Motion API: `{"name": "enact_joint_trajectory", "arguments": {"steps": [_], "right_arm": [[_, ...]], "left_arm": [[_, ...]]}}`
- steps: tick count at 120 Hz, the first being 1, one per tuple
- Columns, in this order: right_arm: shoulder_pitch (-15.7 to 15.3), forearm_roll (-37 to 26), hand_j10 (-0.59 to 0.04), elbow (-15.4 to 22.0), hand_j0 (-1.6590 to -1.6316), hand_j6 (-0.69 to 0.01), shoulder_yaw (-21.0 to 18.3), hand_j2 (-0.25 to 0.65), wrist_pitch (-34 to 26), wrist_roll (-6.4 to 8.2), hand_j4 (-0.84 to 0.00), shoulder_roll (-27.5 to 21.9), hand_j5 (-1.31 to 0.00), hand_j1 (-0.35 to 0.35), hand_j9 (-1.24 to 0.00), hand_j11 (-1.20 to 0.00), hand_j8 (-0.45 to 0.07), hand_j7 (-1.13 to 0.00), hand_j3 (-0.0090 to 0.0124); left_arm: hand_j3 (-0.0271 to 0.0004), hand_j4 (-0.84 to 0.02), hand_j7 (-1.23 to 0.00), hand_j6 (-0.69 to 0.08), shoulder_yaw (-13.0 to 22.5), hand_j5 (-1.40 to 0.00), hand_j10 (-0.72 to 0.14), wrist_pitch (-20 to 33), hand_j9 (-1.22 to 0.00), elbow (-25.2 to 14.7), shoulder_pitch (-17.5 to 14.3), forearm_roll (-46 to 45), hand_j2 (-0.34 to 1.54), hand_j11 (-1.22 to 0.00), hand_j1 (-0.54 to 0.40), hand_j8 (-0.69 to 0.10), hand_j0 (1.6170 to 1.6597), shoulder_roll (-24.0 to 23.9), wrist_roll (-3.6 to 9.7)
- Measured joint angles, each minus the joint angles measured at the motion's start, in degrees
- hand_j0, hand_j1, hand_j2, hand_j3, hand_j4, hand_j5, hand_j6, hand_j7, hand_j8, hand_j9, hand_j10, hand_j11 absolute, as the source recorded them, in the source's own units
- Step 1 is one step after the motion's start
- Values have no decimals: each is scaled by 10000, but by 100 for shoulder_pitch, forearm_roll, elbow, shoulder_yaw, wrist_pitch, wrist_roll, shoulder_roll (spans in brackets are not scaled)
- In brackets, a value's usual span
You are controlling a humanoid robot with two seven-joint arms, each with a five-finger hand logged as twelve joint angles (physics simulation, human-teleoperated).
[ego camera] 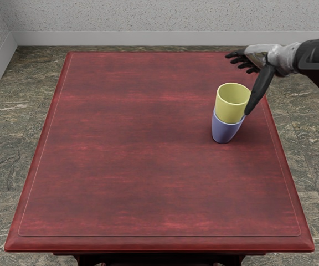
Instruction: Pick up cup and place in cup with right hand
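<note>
The yellow cup (230, 108) sits in the blue cup (224, 131) (like a little tower) near the right edge of the tabletop (126, 144). The right hand (262, 57) has its fingers apart, holding nothing.

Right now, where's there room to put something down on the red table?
The table is bare from its left edge over to the blue cup, and from there to the near edge. It's crowded around that cup: the yellow cup sits in it, the right hand close by.
</note>
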Motion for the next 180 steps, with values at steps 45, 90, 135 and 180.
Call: {"name": "enact_joint_trajectory", "arguments": {"steps": [45, 90, 135, 180], "right_arm": [[-32, 1272, -64, 13, -16580, -90, 273, 1, 1501, 0, -82, -1245, -69, -3450, -66, -64, -71, -62, 0], [-461, 2564, -53, 21, -16580, -70, 262, -9, 2555, 958, -59, -2209, -33, -3474, -31, -29, -61, -29, 0], [-1673, 2665, -51, 70, -16580, -53, 252, 2, 2584, 3335, -48, -2229, -48, -3463, -46, -45, -53, -46, 0], [-2629, 2569, -36, 55, -16580, -29, 241, 20, 2582, 4498, -28, -2317, -47, -3470, -47, -46, -33, -48, 0]], "left_arm": [[-1, 0, -1, 0, 0, -1, 0, 0, -1, 0, -2, 0, 0, -1, 3489, 0, 16581, 0, 0], [-1, 1, -2, 1, -1, -2, 1, 0, -2, 0, 5, 1, 1, -2, 3488, 1, 16581, 0, 0], [-2, 0, -2, 0, -2, -3, 0, 0, -2, 0, 4, 1, 2, -2, 3488, 0, 16581, 0, 0], [-2, 0, -3, -1, 0, -3, -1, -1, -2, 0, -3, 1, 2, -2, 3489, -1, 16581, 0, 0]]}}
